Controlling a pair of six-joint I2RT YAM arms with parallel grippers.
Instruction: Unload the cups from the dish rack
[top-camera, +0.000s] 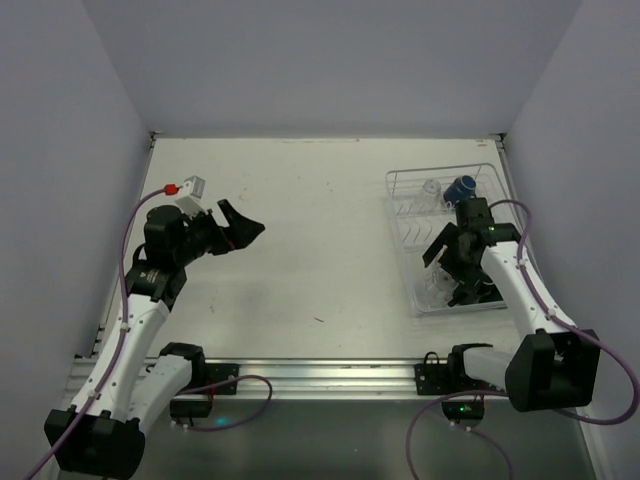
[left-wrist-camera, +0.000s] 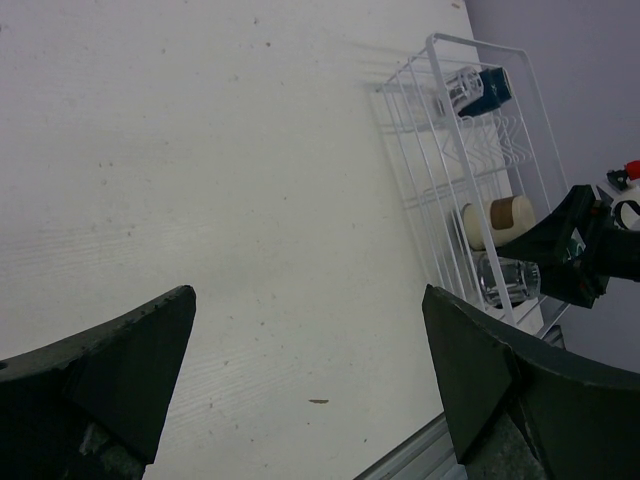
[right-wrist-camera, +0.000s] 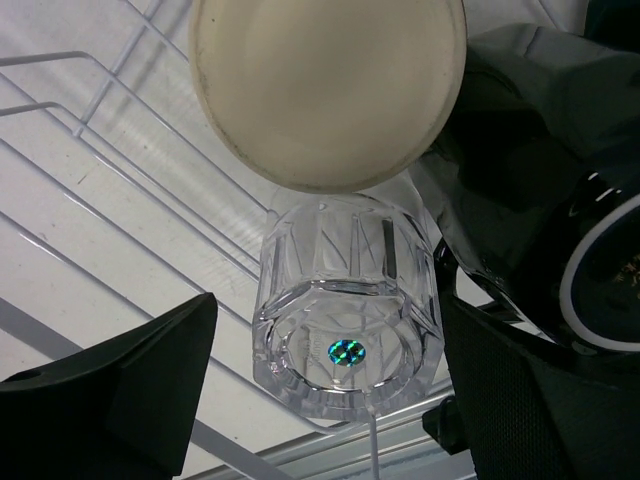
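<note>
The white wire dish rack (top-camera: 405, 215) stands at the right of the table. At its far end lie a blue mug (top-camera: 460, 188) and a clear glass (top-camera: 430, 190). My right gripper (top-camera: 452, 268) hangs open over the rack's near end. In the right wrist view its fingers (right-wrist-camera: 110, 380) flank a clear tumbler (right-wrist-camera: 345, 300) without touching it. A cream cup (right-wrist-camera: 325, 85) lies just beyond the tumbler, and a dark mug (right-wrist-camera: 600, 275) sits to the right. My left gripper (top-camera: 240, 225) is open and empty above the table's left half.
The left wrist view shows the rack (left-wrist-camera: 420, 170) with the blue mug (left-wrist-camera: 490, 88), cream cup (left-wrist-camera: 497, 220) and tumbler (left-wrist-camera: 507, 278), and bare table between its fingers. Walls enclose the table on three sides. A metal rail (top-camera: 320, 372) runs along the near edge.
</note>
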